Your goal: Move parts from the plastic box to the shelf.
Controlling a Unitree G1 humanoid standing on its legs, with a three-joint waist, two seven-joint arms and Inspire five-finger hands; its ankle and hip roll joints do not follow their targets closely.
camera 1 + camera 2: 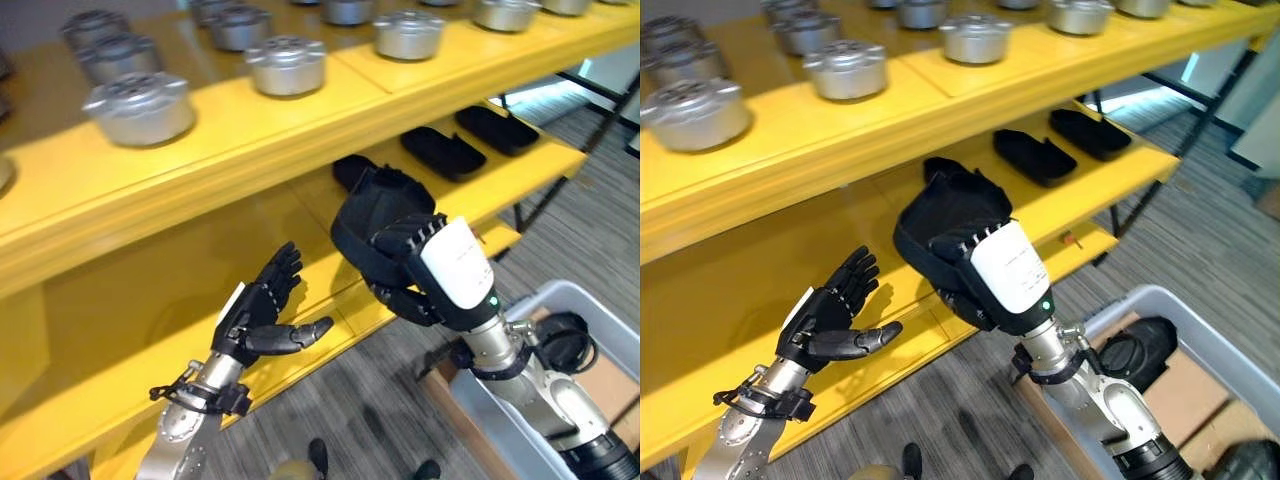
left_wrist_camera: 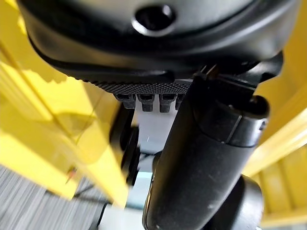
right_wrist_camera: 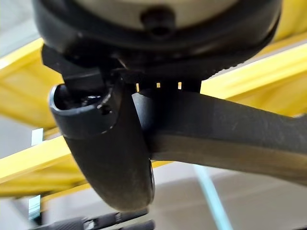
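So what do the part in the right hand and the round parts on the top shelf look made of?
Part in the right hand: matte black, no glare, probably moulded plastic or rubber. Round parts: silver-grey with soft highlights, probably cast metal.

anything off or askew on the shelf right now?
Nothing stands out. Metal parts sit upright on the top shelf, black parts lie flat below. Right robot hand holds a black part.

A black moulded part (image 1: 950, 215) is held up in the right hand (image 1: 985, 275) before the yellow shelf (image 1: 970, 80); 3 more black parts (image 1: 1035, 157) lie flat on the middle level. The grey plastic box (image 1: 1230, 355) sits on the floor, another dark part (image 1: 1140, 355) inside.
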